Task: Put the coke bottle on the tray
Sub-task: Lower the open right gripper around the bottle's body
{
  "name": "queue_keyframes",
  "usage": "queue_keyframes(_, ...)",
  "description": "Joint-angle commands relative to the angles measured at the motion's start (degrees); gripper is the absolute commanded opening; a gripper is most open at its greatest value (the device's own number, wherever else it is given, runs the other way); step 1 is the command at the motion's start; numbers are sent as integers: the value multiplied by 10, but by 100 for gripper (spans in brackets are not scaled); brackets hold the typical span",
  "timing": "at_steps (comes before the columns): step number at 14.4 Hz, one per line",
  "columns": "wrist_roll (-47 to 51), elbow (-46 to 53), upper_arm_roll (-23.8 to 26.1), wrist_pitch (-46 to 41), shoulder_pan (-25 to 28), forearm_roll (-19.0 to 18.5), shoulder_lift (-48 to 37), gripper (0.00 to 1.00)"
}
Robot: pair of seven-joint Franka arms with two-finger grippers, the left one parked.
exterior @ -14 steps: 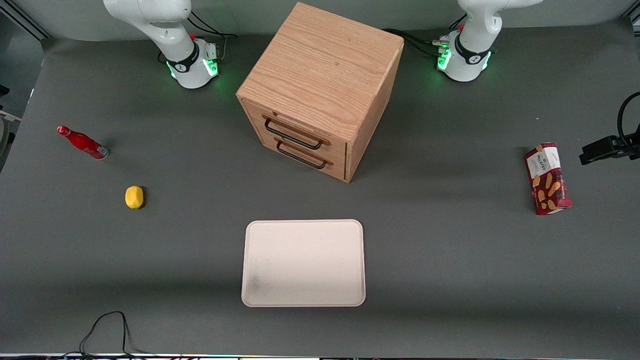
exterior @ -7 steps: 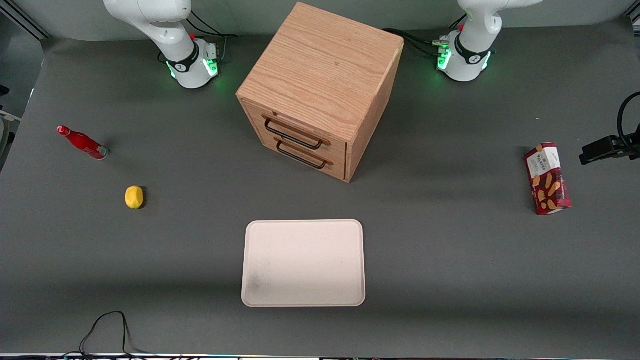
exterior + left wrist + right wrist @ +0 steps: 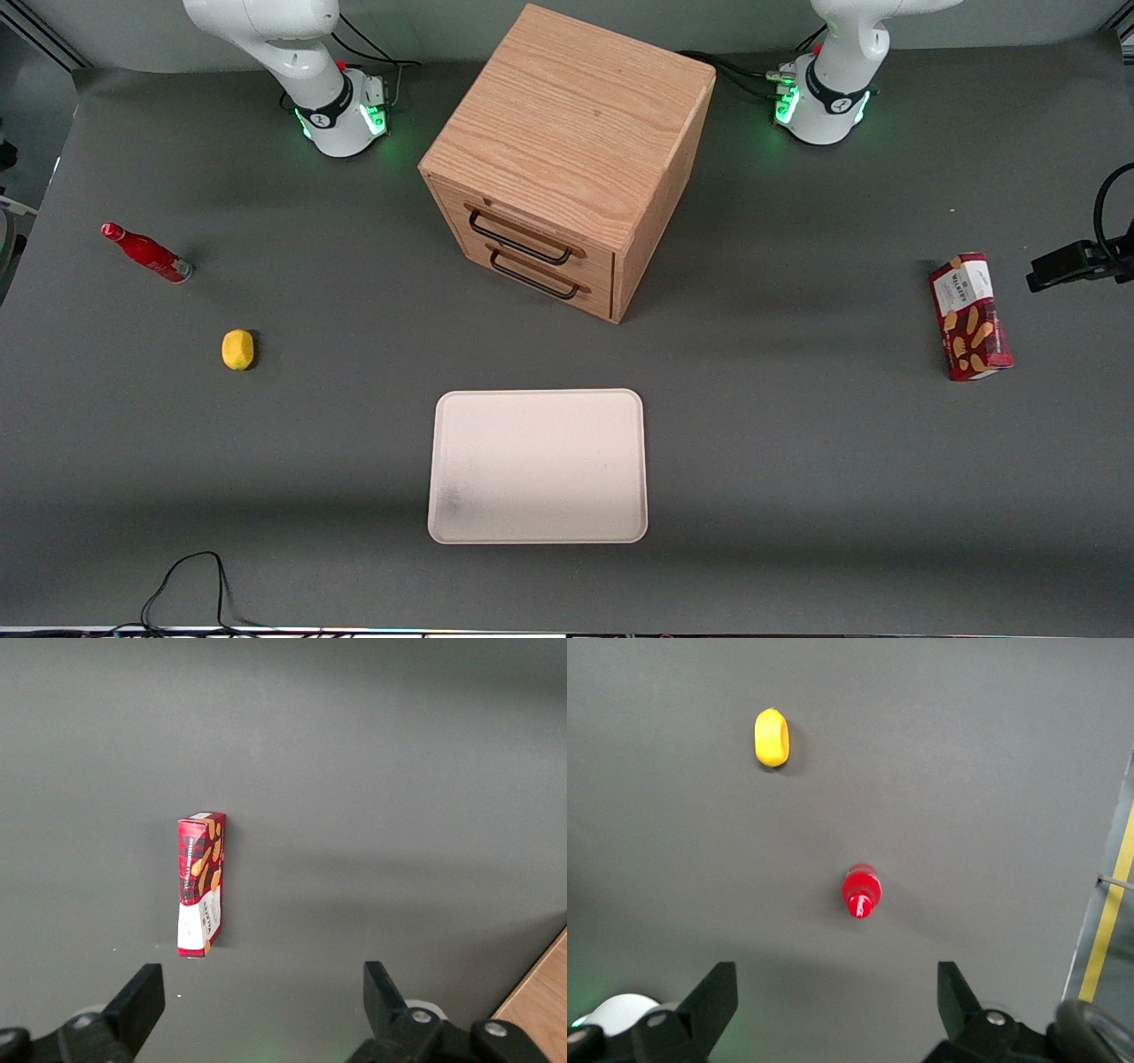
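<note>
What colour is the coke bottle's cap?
Red, clearest in the right wrist view, where the coke bottle stands under the open gripper.

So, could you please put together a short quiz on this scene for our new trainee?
1. True or false: the coke bottle already rests on the tray.
2. Which lies nearer the front camera: the lemon or the coke bottle?
3. The claw is: A) shut on the bottle, B) open, high above the bottle, C) holding the lemon.

Key
1. False: the bottle stands on the table toward the working arm's end, apart from the tray.
2. The lemon.
3. B: the wrist view looks down on the bottle's cap between the spread fingers.
</note>
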Motion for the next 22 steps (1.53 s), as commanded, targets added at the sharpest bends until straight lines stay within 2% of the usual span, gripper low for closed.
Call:
queue_keyframes(1,-13,-63,-24,65,4,-13,-7,100)
queue_keyframes(8,-47,-104,-32,160,-1,-7,51,100)
queue_keyframes(16,-67,-193,-66,266,-1,-6,86,100)
queue_keyframes(22,-81,-204,-76,315,-1,2,133,100)
